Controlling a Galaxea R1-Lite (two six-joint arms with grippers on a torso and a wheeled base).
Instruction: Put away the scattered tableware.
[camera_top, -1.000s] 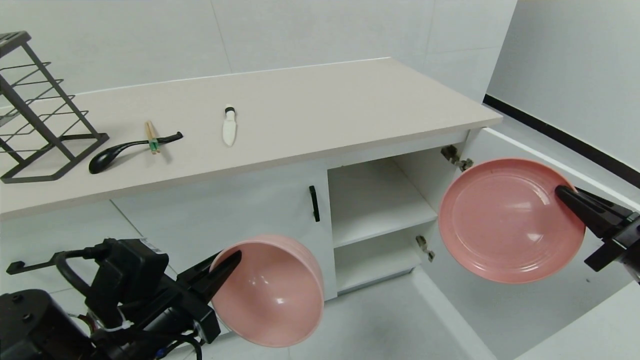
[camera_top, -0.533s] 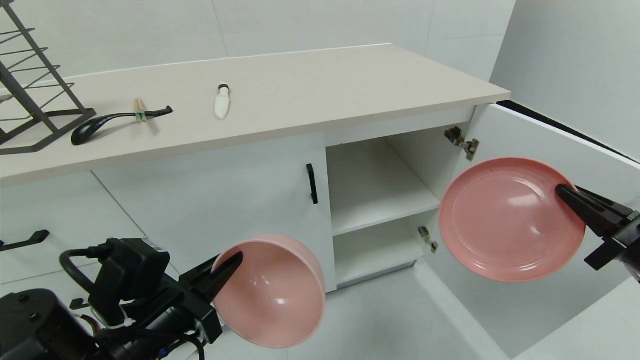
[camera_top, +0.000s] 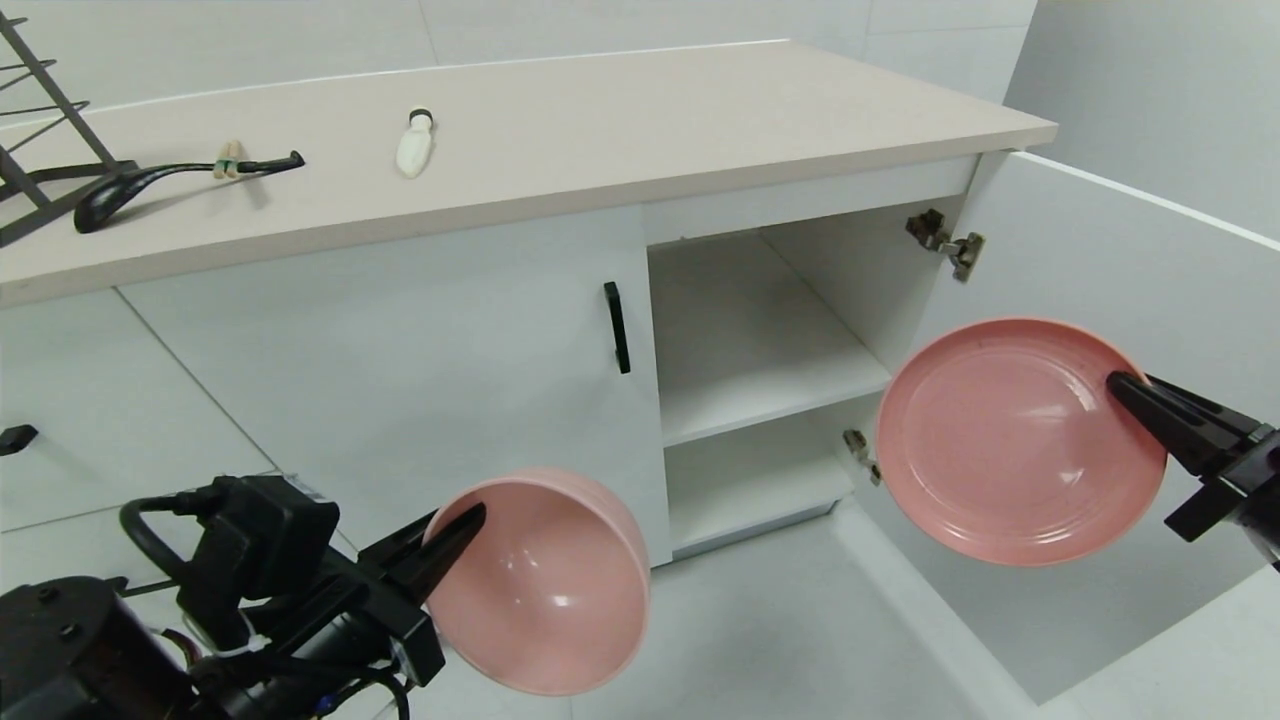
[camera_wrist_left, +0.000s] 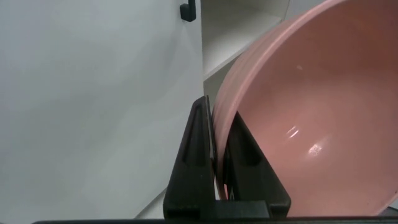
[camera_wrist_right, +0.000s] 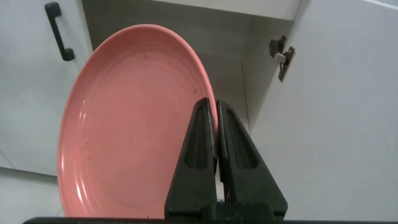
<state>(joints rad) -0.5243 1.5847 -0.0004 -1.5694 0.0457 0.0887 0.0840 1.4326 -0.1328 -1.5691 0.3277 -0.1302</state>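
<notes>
A: Status of both arms?

B: Left gripper (camera_top: 468, 517) is clamped on the rim of the pink bowl (camera_top: 545, 590), held low before the closed door (camera_top: 400, 340). Right gripper (camera_top: 1122, 383) pinches the rim of the pink plate (camera_top: 1000, 440), which is tilted on edge just outside the open cupboard, near its door (camera_top: 1120, 250).

A: Failure modes?

B: Both holds are thin edge pinches (nothing underneath), so a jolt could swing or slip either dish. The plate may clip the hinge (camera_top: 945, 240) or the shelf (camera_top: 760, 390) going in. The spoon (camera_top: 150, 180) and chopsticks (camera_top: 228, 160) lie on the counter (camera_top: 650, 120), not yet put away.
</notes>
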